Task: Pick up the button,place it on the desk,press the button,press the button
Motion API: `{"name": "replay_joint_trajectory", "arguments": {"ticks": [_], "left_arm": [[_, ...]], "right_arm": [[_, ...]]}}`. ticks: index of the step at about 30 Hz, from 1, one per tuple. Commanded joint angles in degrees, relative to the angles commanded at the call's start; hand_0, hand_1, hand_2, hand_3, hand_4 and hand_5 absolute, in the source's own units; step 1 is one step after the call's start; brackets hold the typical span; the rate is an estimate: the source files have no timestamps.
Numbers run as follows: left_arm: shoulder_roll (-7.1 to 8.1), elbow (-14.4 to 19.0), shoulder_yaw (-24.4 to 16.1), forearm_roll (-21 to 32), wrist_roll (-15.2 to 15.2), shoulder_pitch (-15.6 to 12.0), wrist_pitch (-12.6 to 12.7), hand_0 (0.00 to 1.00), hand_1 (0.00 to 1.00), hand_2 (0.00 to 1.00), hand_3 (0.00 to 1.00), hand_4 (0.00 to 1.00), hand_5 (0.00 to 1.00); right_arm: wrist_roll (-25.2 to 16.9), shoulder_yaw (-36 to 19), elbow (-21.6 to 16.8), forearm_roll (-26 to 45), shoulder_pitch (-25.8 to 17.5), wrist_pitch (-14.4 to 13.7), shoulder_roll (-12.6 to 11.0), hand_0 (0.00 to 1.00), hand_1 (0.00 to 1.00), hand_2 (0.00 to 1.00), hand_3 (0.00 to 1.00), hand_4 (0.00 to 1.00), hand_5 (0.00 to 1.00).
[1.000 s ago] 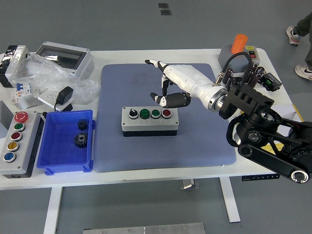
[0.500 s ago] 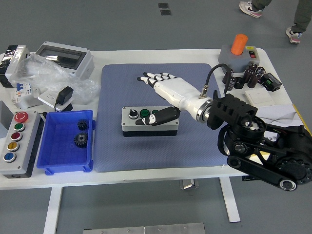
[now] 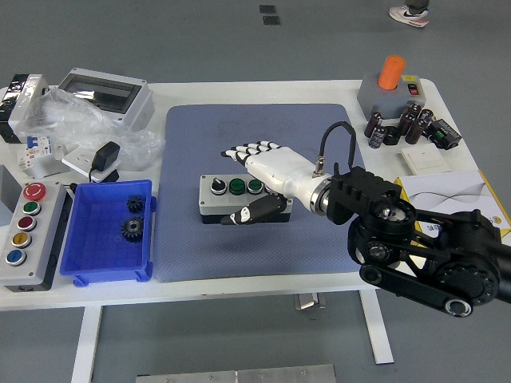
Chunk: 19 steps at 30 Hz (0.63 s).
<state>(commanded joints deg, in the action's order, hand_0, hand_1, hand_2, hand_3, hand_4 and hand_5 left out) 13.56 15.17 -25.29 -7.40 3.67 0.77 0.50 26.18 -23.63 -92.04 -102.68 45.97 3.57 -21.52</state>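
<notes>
We see the grey button box (image 3: 231, 197) lying flat on the blue mat (image 3: 263, 239) at the middle of the counter (image 3: 239, 283). The right robot hand (image 3: 259, 171) lies over the box's right end, fingers spread, thumb along its front, gripping nothing. A blue bin (image 3: 96, 263) holding gears sits left.

White table (image 3: 263, 89) on grey floor (image 3: 200, 40); white sneaker (image 3: 409, 13) on floor beyond table's far right corner.
</notes>
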Motion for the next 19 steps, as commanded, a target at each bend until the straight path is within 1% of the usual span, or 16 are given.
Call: {"name": "replay_joint_trajectory", "arguments": {"ticks": [3,5,6,12,19], "left_arm": [[-0.04,0.0,0.0,0.0,0.0,0.0,0.0,0.642,0.645,0.592,0.576,0.481,0.003],[0.00,0.0,-0.1,-0.2,0.0,0.1,0.0,0.642,0.645,0.592,0.576,0.481,0.003],[0.03,0.0,-0.1,-0.3,-0.1,0.1,0.0,0.643,0.660,0.598,0.580,0.556,0.047],[0.08,0.0,-0.4,-0.6,-0.2,0.3,0.0,0.642,0.661,0.597,0.580,0.549,0.041],[0.04,0.0,-0.7,-1.1,-0.4,0.4,0.0,0.642,0.661,0.597,0.580,0.549,0.041]], "right_arm": [[0.1,1.6,1.8,0.3,1.1,0.1,0.8,0.998,0.998,0.998,0.998,0.998,0.671],[-0.1,2.7,3.7,0.4,2.1,0.0,1.7,0.998,0.998,0.998,0.998,0.998,0.671],[-0.2,3.2,4.8,0.4,2.6,-0.2,2.2,0.998,0.998,0.998,0.998,0.998,0.668],[-0.6,5.9,11.8,0.6,4.7,-1.6,4.8,0.998,0.998,0.998,0.998,0.998,0.665],[-1.0,9.1,18.7,0.3,5.9,-3.2,6.8,0.998,0.998,0.998,0.998,0.998,0.665]]}}
